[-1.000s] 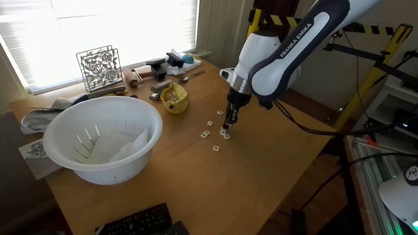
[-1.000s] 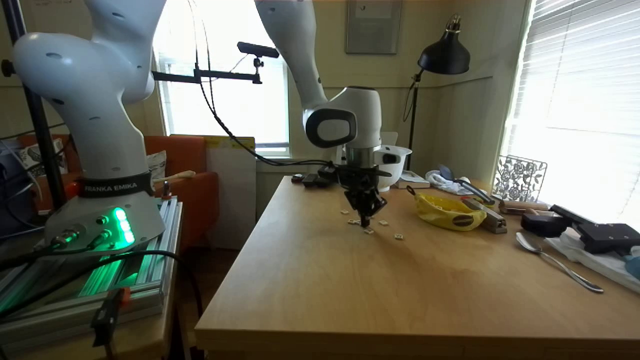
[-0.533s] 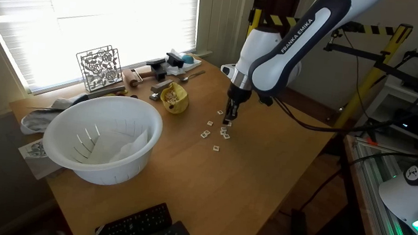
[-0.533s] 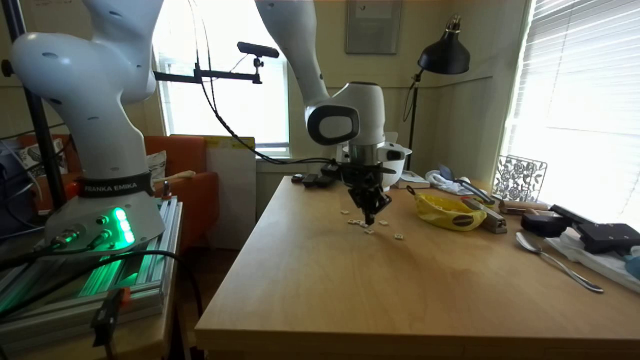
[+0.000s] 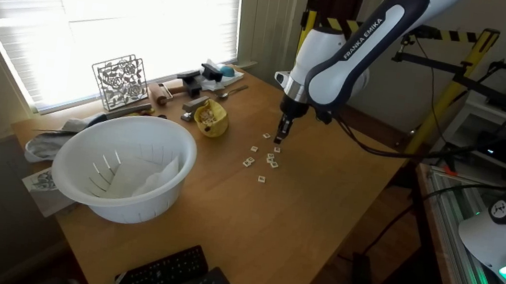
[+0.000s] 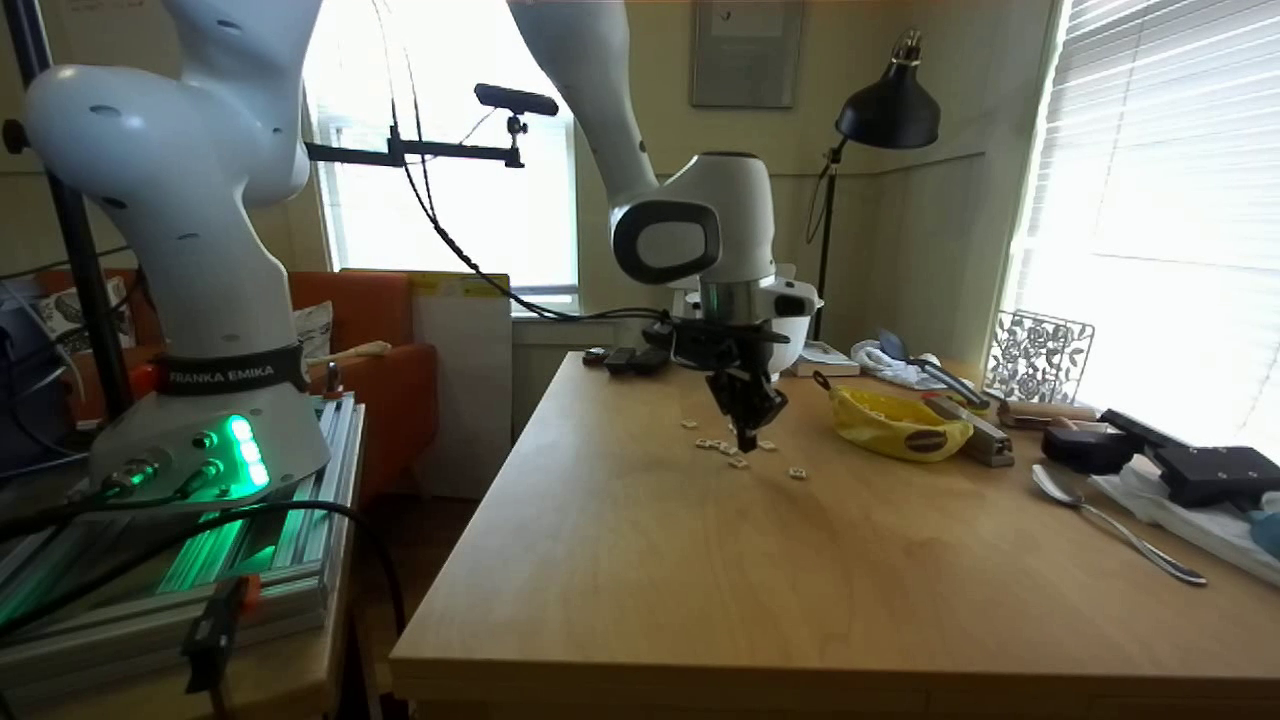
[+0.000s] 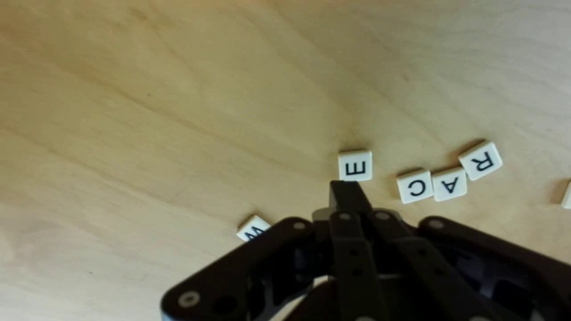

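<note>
My gripper (image 7: 350, 191) is shut, with no object visible between its fingertips. It hovers above the tabletop in both exterior views (image 5: 278, 140) (image 6: 747, 445). In the wrist view its tip overlaps the lower edge of a white E tile (image 7: 357, 166). To the right, a C tile (image 7: 415, 186), an A tile (image 7: 449, 184) and an R tile (image 7: 481, 161) form a bent row. A W tile (image 7: 252, 228) is partly hidden by the gripper's left linkage. More letter tiles lie scattered nearby, such as a lone tile (image 5: 262, 179) and another tile (image 6: 797, 474).
A yellow banana-shaped pouch (image 5: 211, 127) holds many tiles. A large white basin (image 5: 129, 209) stands on the table, with black remotes (image 5: 162, 273) near it. A spoon (image 6: 1110, 525), a stapler (image 6: 985, 440) and a metal napkin holder (image 5: 121, 81) lie along the window side.
My gripper has risen from among the tiles and moved slightly back, uncovering a tile in an exterior view. It stays shut. The tiles look unmoved.
</note>
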Action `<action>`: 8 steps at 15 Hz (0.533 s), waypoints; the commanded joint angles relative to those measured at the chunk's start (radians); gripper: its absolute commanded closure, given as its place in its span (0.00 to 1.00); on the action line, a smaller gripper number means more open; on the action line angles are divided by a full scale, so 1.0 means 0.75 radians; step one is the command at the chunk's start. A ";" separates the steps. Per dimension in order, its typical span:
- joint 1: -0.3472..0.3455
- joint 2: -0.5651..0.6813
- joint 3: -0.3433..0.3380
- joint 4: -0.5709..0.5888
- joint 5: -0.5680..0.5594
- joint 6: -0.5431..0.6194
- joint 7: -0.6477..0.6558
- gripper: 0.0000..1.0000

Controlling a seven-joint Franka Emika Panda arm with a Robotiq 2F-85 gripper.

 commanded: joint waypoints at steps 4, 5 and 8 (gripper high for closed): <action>0.121 -0.020 -0.084 -0.042 0.032 0.009 0.301 1.00; 0.138 -0.020 -0.097 -0.045 0.032 0.009 0.340 1.00; 0.202 -0.012 -0.152 -0.048 0.020 0.015 0.458 1.00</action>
